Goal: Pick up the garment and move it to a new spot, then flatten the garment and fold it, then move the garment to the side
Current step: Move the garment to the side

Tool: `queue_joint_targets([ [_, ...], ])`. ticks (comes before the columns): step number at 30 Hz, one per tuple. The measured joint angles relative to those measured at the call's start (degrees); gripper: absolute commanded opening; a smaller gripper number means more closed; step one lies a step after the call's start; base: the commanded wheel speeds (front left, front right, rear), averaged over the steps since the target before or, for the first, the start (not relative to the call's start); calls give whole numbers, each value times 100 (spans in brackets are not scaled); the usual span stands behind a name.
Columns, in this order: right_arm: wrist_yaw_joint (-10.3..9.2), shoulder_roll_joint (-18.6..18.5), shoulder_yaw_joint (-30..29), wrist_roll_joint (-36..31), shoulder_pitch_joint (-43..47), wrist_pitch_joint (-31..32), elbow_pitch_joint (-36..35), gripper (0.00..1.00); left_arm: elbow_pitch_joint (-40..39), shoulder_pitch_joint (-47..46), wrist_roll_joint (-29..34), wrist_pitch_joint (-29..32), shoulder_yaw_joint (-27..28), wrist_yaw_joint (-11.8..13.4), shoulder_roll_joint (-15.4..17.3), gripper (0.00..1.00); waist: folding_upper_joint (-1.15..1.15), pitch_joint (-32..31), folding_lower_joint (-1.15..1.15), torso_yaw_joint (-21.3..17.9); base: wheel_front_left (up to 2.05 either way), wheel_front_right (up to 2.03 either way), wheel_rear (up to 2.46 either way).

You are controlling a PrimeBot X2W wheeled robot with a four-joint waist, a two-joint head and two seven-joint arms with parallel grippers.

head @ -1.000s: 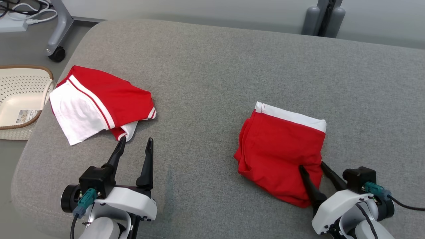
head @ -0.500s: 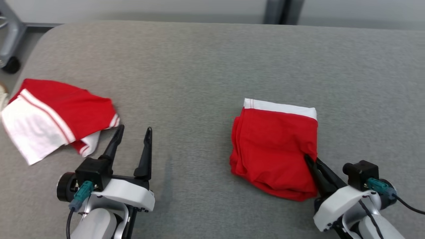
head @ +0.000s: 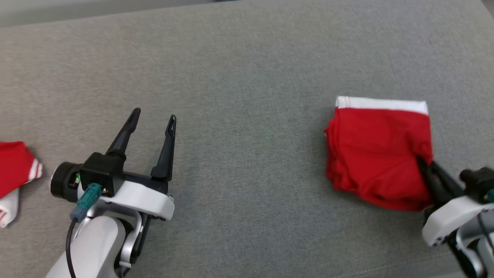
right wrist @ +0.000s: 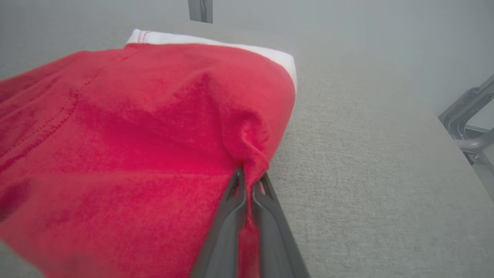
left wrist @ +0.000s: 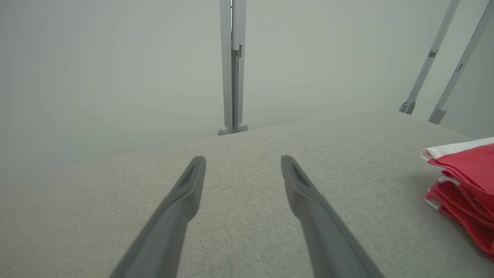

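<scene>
The garment (head: pixel 378 154) is a folded red piece with a white band along its far edge, lying on the grey cushion (head: pixel 247 77) at the right. My right gripper (head: pixel 424 163) is shut on the garment's near right edge. The right wrist view shows the red cloth (right wrist: pixel 135 127) bunched into a pinch between the closed fingers of the right gripper (right wrist: pixel 249 175). My left gripper (head: pixel 154 114) stands open over bare cushion at the lower left, holding nothing. In the left wrist view the left gripper (left wrist: pixel 243 166) points across the cushion, with the garment (left wrist: pixel 467 173) at the right edge.
A second red and white garment (head: pixel 13 170) lies at the far left edge of the head view. Grey metal frame legs (left wrist: pixel 232 65) stand beyond the cushion's far edge, and more frame tubing (right wrist: pixel 467 123) is off its right side.
My right gripper has shut on the garment's edge and the garment now sits farther right, well away from the second garment. The head view has shifted too. The left gripper stays open.
</scene>
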Motion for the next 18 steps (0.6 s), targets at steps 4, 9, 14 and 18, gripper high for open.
queue_joint_targets([
  [4,0,-338,-49,-242,-588,-126,422,0,-120,-199,108,157,-48,-27,94,100,0,299,0,-239,0,0,0],
  [9,0,-765,80,-684,-1469,-442,1155,0,-298,-446,221,323,-122,-57,197,100,0,684,0,-452,0,0,0],
  [14,0,-1066,77,-1092,-2191,-687,1933,0,-431,-682,323,441,-207,-110,233,100,0,1032,0,-565,0,0,0],
  [18,0,-1209,163,-1318,-2597,-827,2425,0,-448,-764,341,469,-265,-129,231,100,0,1207,0,-597,0,0,0],
])
